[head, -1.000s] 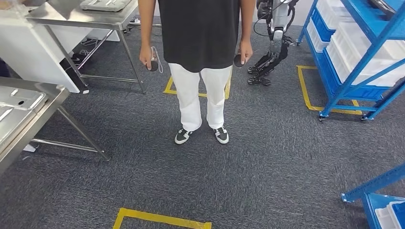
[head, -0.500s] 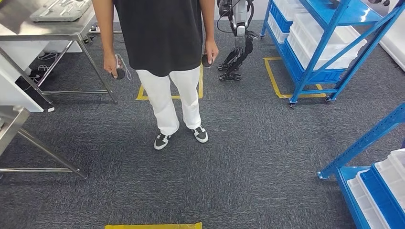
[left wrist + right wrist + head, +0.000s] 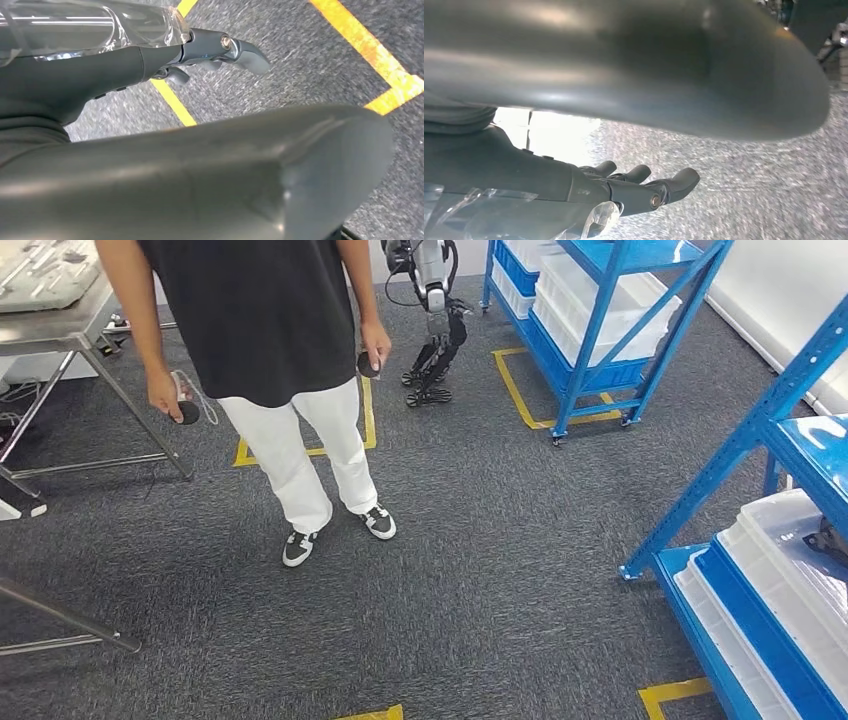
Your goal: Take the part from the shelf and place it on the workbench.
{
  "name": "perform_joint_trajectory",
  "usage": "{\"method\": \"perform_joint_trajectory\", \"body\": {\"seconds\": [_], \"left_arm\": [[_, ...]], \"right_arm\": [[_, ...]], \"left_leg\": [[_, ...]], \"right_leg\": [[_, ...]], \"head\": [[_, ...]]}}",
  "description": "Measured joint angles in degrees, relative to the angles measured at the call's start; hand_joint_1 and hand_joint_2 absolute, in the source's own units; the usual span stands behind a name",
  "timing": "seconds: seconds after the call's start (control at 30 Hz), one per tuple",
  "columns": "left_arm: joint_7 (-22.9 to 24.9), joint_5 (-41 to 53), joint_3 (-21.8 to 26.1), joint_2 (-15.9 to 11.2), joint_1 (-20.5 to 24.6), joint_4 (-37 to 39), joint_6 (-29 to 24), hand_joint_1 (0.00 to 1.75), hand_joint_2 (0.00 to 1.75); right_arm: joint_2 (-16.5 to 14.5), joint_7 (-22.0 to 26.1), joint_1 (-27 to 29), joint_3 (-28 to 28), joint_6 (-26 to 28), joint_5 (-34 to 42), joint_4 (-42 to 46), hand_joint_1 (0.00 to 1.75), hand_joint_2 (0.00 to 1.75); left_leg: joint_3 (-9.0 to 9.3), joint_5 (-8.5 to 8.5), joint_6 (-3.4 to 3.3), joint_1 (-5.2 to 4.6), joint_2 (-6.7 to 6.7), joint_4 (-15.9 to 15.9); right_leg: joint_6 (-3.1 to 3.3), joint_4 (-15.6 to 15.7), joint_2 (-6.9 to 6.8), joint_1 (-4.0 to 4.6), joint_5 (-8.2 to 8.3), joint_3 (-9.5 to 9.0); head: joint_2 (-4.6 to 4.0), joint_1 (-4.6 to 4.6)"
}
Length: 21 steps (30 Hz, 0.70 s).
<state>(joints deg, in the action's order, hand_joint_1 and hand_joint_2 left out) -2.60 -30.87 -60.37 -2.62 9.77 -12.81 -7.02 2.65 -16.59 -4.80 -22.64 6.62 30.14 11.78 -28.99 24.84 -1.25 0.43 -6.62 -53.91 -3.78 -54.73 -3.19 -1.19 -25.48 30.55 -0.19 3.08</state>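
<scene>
Both hands hang empty with fingers loosely extended, the left hand [image 3: 215, 50] and right hand [image 3: 634, 187] over carpet. Nothing is picked yet: the blue shelf [image 3: 775, 570] stands near on the right, and which part is wanted I cannot tell; fetching and placing remain.

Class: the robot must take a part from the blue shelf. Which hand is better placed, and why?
Probably the right hand: the nearest blue shelf with its white bins stands on the robot's right. Neither hand holds anything.

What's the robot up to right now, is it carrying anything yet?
Left hand and right hand open, holding nothing. Blue shelf ahead on the right, no part picked. Person stands nearby.
</scene>
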Motion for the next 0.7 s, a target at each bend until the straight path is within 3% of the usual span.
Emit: {"method": "perform_joint_trajectory", "body": {"seconds": [0.03,0.1,0.13,0.2,0.23,0.27,0.3,0.33,0.4,0.43,0.5,0.53,0.57,0.6,0.63,0.7], "left_arm": [[0.0,-0.01,0.0,0.01,0.06,0.0,0.0,0.0,0.0],[-0.02,-0.02,0.0,0.02,0.16,0.0,0.01,0.0,0.0],[-0.04,-0.02,0.0,0.02,0.11,0.0,0.03,0.0,0.0],[-0.08,-0.03,0.0,0.02,-0.16,0.0,0.12,0.0,0.0],[-0.07,-0.03,0.0,0.02,-0.35,0.0,0.16,0.0,0.0],[-0.07,-0.03,0.0,0.02,-0.51,0.0,0.19,0.0,0.0],[-0.07,-0.03,0.0,0.02,-0.62,0.0,0.19,0.0,0.0],[-0.07,-0.03,0.0,0.02,-0.67,0.0,0.2,0.0,0.0],[-0.07,-0.03,0.0,-0.01,-0.65,0.0,0.2,0.0,0.0],[-0.07,-0.03,0.0,-0.03,-0.61,0.0,0.2,0.0,0.0],[-0.07,-0.03,0.0,-0.07,-0.55,0.0,0.18,0.0,0.0],[-0.08,-0.03,0.0,-0.05,-0.49,-0.01,0.17,0.0,0.0],[-0.08,-0.03,0.0,-0.02,-0.4,-0.02,0.16,0.0,0.0],[-0.09,-0.05,0.01,0.01,-0.32,-0.03,0.15,0.0,0.0],[-0.11,-0.07,0.01,0.03,-0.27,-0.04,0.13,0.0,0.0],[-0.13,-0.08,0.02,0.02,-0.41,-0.04,0.09,0.0,0.0]], "right_arm": [[0.01,0.0,0.04,0.01,0.0,0.14,0.0,0.0,0.0],[0.02,0.02,0.11,0.02,-0.01,0.55,0.0,0.0,0.0],[0.02,0.06,0.04,0.03,-0.01,0.75,0.0,0.0,0.0],[-0.02,0.21,-0.06,0.03,-0.05,0.92,0.0,0.0,0.0],[-0.06,0.31,-0.07,0.03,-0.09,0.91,0.0,0.0,0.0],[-0.14,0.4,-0.04,0.02,-0.13,0.86,0.0,0.0,0.0],[-0.2,0.45,0.0,0.01,-0.16,0.81,0.0,0.0,0.0],[-0.26,0.49,0.02,0.01,-0.17,0.78,0.0,0.0,0.0],[-0.39,0.49,0.0,-0.01,-0.16,0.75,0.0,0.0,0.0],[-0.45,0.47,-0.03,-0.02,-0.14,0.76,0.0,0.0,0.0],[-0.51,0.35,-0.01,-0.05,-0.06,0.79,0.0,0.0,0.0],[-0.5,0.26,0.07,-0.07,-0.02,0.81,0.0,0.0,0.0],[-0.46,0.19,0.18,-0.08,0.01,0.84,-0.01,0.0,0.0],[-0.45,0.15,0.24,-0.1,0.02,0.87,-0.02,0.0,0.0],[-0.44,0.12,0.24,-0.12,0.03,0.9,-0.03,0.0,0.0],[-0.48,0.09,0.13,-0.16,0.04,0.93,-0.04,0.0,0.0]], "left_leg": [[0.15,0.04,0.33,0.12,-0.49,0.05],[-0.19,1.28,1.01,0.55,0.91,-1.32],[-1.15,2.79,1.25,0.7,2.43,-3.67],[-4.81,6.68,1.38,0.76,5.17,-11.61],[-6.7,8.01,1.33,0.69,5.65,-15.47],[-7.92,8.3,1.15,0.56,5.88,-17.65],[-8.1,7.45,0.83,0.41,6.06,-17.53],[-7.14,5.63,0.42,0.22,6.34,-15.0],[-3.53,1.5,-0.49,-0.09,8.46,-6.54],[-2.13,0.24,-0.74,-0.19,9.48,-3.25],[-1.23,-0.23,-0.94,-0.44,10.36,-0.88],[-1.23,-0.36,-1.04,-0.45,9.67,-0.72],[-1.19,-0.51,-1.26,-0.42,9.08,-0.52],[-1.13,-0.67,-1.57,-0.32,8.49,-0.29],[-1.09,-0.83,-1.89,-0.21,7.84,-0.07],[-1.09,-0.87,-2.26,-0.26,6.42,0.04]], "right_leg": [[0.58,-0.07,0.69,0.06,0.07,0.15],[1.38,-0.03,1.84,0.07,0.27,0.25],[1.73,0.02,2.41,0.0,0.41,0.25],[2.17,0.01,3.61,0.13,0.55,0.4],[2.3,0.0,4.37,0.3,0.59,0.45],[2.35,-0.01,5.17,0.48,0.61,0.47],[2.37,-0.03,6.03,0.61,0.63,0.44],[2.38,-0.03,6.83,0.69,0.64,0.38],[2.3,-0.07,8.35,0.79,0.67,0.29],[2.18,-0.1,9.05,0.82,0.71,0.37],[1.78,-0.11,10.18,0.77,0.85,0.69],[1.47,-0.04,10.71,0.71,0.94,0.87],[1.22,-0.25,10.5,0.64,0.82,1.04],[0.99,-1.11,9.43,0.7,0.17,1.5],[0.78,-3.09,7.91,0.77,-1.15,2.44],[0.51,-10.46,4.8,0.75,-5.21,5.87]], "head": [[-0.01,0.1],[-0.01,0.16],[0.0,0.16],[0.0,0.26],[-0.01,0.28],[-0.01,0.3],[-0.01,0.31],[-0.01,0.31],[-0.01,0.32],[-0.01,0.32],[-0.01,0.32],[-0.01,0.31],[-0.01,0.31],[-0.01,0.2],[-0.01,0.09],[-0.01,-0.14]]}}
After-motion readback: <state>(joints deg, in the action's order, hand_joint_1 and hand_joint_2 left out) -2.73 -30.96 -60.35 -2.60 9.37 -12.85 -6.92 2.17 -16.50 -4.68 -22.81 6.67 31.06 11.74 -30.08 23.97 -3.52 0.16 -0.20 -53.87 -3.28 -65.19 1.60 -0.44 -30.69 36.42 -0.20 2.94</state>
